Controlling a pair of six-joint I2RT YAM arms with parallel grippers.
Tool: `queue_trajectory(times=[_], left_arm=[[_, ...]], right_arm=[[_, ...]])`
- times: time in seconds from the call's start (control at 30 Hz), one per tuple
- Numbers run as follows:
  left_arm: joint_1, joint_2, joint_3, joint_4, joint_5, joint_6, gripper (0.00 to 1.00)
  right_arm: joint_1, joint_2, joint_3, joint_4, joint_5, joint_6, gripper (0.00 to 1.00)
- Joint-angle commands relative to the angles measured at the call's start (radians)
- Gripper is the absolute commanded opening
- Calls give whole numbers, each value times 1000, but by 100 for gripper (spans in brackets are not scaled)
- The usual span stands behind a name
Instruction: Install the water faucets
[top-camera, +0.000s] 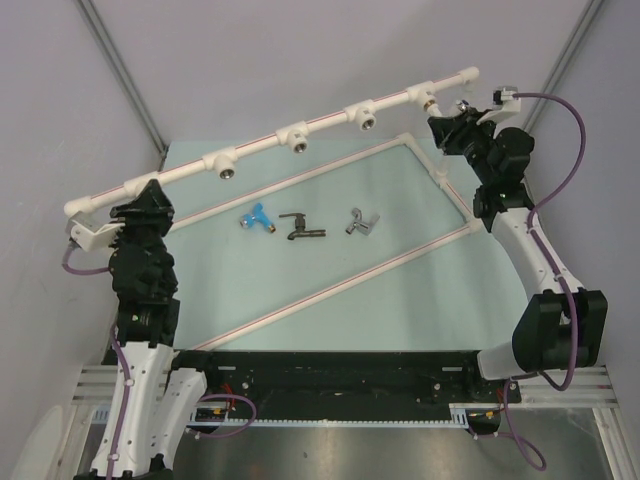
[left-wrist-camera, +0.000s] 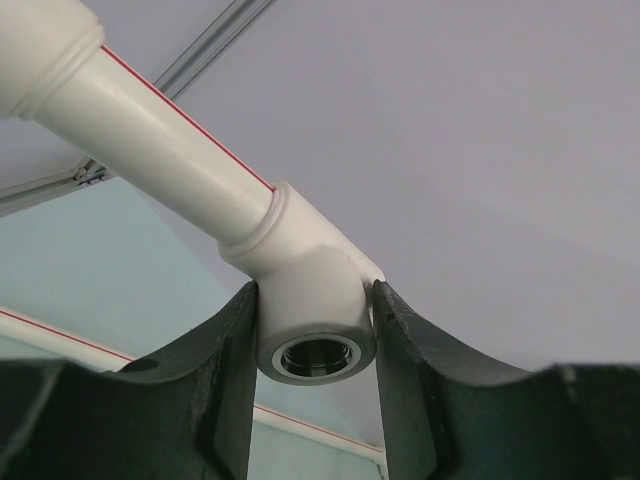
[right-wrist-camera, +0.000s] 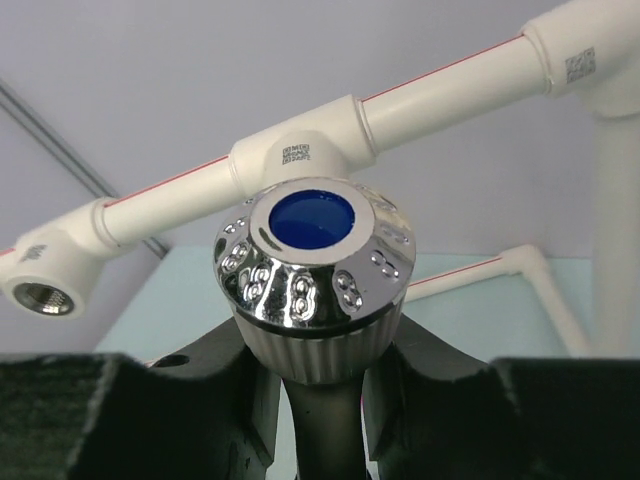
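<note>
Three water faucets lie on the pale green mat: a blue one (top-camera: 257, 217), a dark one (top-camera: 301, 229) and a silver-grey one (top-camera: 360, 222). My right gripper (top-camera: 458, 118) (right-wrist-camera: 318, 350) is shut on a fourth faucet (right-wrist-camera: 312, 262), a chrome knob with a blue cap. It holds that faucet up just in front of the rightmost tee fitting (top-camera: 431, 100) (right-wrist-camera: 300, 152). My left gripper (top-camera: 148, 200) (left-wrist-camera: 315, 300) is shut on the leftmost tee fitting (left-wrist-camera: 310, 270), one finger on each side of its empty threaded socket.
The long white pipe (top-camera: 270, 138) runs raised from far left to far right, with open tee sockets (top-camera: 228, 171) (top-camera: 298, 143) (top-camera: 366, 121) along it. A white pipe frame (top-camera: 330, 170) lies on the mat round the loose faucets. Grey walls close the back.
</note>
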Motion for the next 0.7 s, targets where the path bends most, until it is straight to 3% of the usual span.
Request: queue_trajectory(times=[0.0,0.37,0.67], left_arm=[[-12,4,-16,-63,25,96,1],[-16,-10,-19,-65,23,93,1],[-21,-14,-22,-63,23,93,1]], right_arm=[[-35,25,54,42,-70,253,0],[-66,101,54,89,-182,589,0],[-66,167,25,250,-267,896,0]])
